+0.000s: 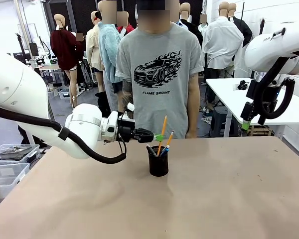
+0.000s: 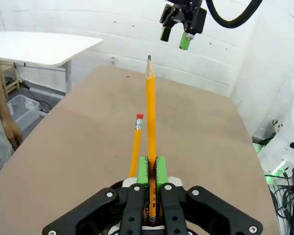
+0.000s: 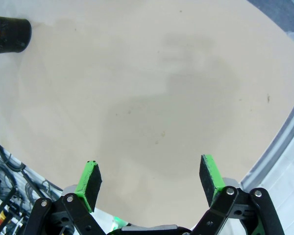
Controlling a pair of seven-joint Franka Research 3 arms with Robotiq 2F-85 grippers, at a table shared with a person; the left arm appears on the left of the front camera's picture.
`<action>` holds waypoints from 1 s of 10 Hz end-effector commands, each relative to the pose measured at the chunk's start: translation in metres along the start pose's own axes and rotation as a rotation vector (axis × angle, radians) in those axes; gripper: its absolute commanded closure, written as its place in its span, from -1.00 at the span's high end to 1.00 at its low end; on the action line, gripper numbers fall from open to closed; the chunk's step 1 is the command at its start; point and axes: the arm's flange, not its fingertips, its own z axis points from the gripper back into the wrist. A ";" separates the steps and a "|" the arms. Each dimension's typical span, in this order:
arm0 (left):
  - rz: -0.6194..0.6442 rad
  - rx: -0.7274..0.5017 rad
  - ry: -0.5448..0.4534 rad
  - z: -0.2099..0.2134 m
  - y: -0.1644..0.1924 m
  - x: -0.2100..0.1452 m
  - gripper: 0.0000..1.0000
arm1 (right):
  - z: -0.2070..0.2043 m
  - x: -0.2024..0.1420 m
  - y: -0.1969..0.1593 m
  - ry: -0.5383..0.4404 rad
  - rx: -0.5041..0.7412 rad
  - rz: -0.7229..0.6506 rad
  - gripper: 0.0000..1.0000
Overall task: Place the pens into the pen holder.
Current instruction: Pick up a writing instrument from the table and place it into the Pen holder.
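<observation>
our left black two-finger gripper with green pads [image 1: 159, 137] reaches sideways over the small black wire-mesh pen holder [image 1: 158, 161], which stands mid-table on the tan tabletop [image 1: 229, 199]. its jaws are pinched tight on a long yellow-orange pencil [image 2: 150, 127] just above the cup. a second yellow-orange pencil with a pink eraser [image 2: 136, 146] leans beside it, and other pens sit in the cup. our right gripper [image 3: 152, 181] hangs high off to the right, jaws spread wide, holding nothing.
</observation>
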 end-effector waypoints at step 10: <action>-0.001 0.000 0.071 -0.008 0.013 -0.022 -0.25 | 0.000 0.001 -0.001 -0.008 -0.005 0.000 1.00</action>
